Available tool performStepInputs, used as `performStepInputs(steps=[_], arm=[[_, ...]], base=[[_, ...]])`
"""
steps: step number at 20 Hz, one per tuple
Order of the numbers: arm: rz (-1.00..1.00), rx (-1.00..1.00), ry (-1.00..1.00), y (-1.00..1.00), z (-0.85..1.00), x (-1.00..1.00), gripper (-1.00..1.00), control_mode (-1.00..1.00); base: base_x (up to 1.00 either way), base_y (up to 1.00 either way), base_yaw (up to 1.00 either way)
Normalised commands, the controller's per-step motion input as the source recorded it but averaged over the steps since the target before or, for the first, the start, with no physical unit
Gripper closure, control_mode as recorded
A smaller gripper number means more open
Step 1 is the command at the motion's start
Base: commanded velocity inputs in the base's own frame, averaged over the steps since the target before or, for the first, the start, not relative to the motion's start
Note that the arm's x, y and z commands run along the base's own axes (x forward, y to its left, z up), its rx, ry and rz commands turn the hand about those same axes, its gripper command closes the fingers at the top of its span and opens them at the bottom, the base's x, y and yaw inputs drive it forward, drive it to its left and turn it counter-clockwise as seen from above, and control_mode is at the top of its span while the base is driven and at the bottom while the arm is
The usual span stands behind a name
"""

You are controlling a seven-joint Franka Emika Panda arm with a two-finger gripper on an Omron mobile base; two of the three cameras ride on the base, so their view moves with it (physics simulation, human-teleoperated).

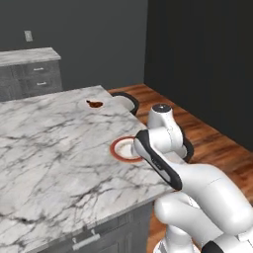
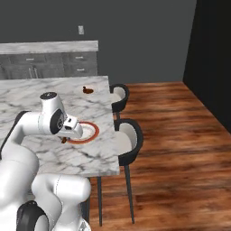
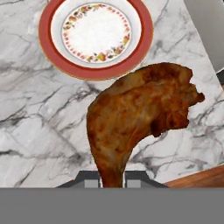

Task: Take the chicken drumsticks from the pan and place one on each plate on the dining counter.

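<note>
My gripper (image 3: pixel 112 177) is shut on the bone end of a glossy reddish-brown chicken drumstick (image 3: pixel 135 118), held above the dining counter (image 1: pixel 49 148). The red-rimmed plate (image 3: pixel 48 43) lies just beyond the drumstick on the marble, with nothing on it. From the right base view the gripper (image 2: pixel 66 137) hangs at that plate's (image 2: pixel 95 131) left edge, a little above the counter. A second drumstick (image 1: pixel 94 104) rests on the pale plate (image 1: pixel 81 105) near the counter's far edge. The pan is out of view.
Two dark chairs with pale seats (image 2: pixel 128 137) (image 2: pixel 119 97) stand along the counter's right side over a wooden floor. Grey cabinets with a marble top (image 2: pixel 49 58) line the back wall. My own arm hides part of the red-rimmed plate (image 1: pixel 118 148) in the left base view.
</note>
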Motion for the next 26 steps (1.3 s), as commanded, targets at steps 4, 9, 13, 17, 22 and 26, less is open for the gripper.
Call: performStepInputs(steps=[4,9,13,17,22,26], arm=[[0.0,0.0,0.0,0.0,0.0,0.0,1.0,1.0],[0.0,0.0,0.0,0.0,0.0,0.0,1.0,1.0],[0.0,0.0,0.0,0.0,0.0,0.0,1.0,1.0],[0.0,0.0,0.06,-0.04,-0.01,0.23,1.0,-1.0],[0.04,0.0,0.13,-0.17,-0.07,0.8,1.0,-1.0],[0.03,0.0,0.02,-0.07,-0.2,0.93,1.0,-1.0]], base=[[0.45,-0.09,0.19],[0.47,-0.04,0.18],[0.24,0.0,0.03],[0.13,0.0,0.0],[0.0,0.0,0.0],[0.0,0.0,0.0]])
